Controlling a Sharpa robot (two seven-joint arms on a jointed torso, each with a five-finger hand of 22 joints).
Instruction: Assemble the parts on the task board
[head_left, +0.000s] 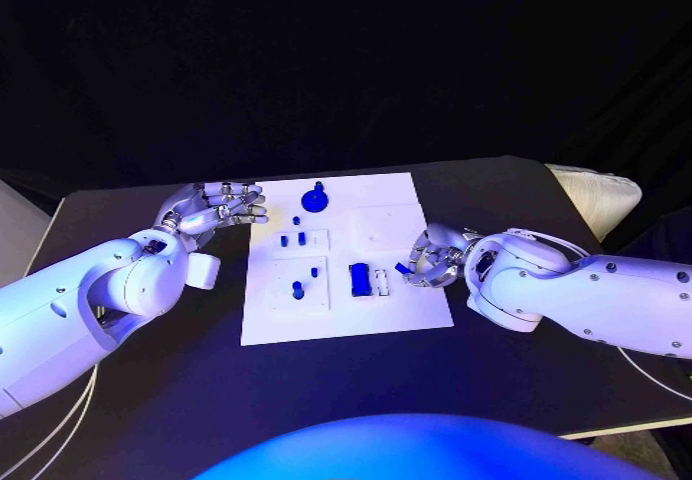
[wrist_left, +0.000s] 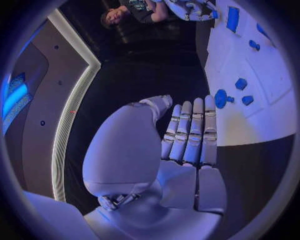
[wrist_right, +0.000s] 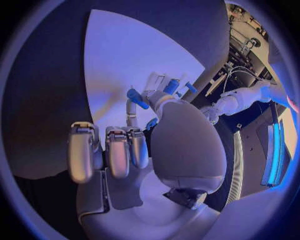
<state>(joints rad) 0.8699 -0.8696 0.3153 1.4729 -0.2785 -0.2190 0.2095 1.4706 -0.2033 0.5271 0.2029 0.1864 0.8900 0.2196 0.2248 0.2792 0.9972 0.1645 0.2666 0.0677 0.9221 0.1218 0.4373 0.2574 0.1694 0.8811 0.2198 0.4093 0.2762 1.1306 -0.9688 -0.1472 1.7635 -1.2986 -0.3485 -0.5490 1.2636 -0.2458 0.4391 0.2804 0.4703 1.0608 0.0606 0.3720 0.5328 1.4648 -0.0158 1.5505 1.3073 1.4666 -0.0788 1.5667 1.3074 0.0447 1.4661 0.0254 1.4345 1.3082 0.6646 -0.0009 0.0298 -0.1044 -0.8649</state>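
Note:
The white task board (head_left: 411, 305) lies mid-table. On it sit a round blue knob (head_left: 315, 199), small blue pieces (head_left: 293, 240), a blue peg (head_left: 297, 289) and a larger blue block (head_left: 359, 279). My right hand (head_left: 437, 257) hovers at the board's right edge and pinches a small blue part (head_left: 405, 268) between thumb and a finger; the right wrist view shows that part (wrist_right: 137, 98) at the fingertips over the board (wrist_right: 125, 50). My left hand (head_left: 216, 208) is off the board's far left corner, holding nothing, its fingers (wrist_left: 190, 132) straight beside the knob (wrist_left: 220, 98).
The black table (head_left: 159, 390) surrounds the board, with bare room in front and on the left. A pale object (head_left: 606, 195) sits at the table's far right corner. The left wrist view shows the blue block (wrist_left: 232, 19) and my right hand (wrist_left: 194, 9) farther along the board.

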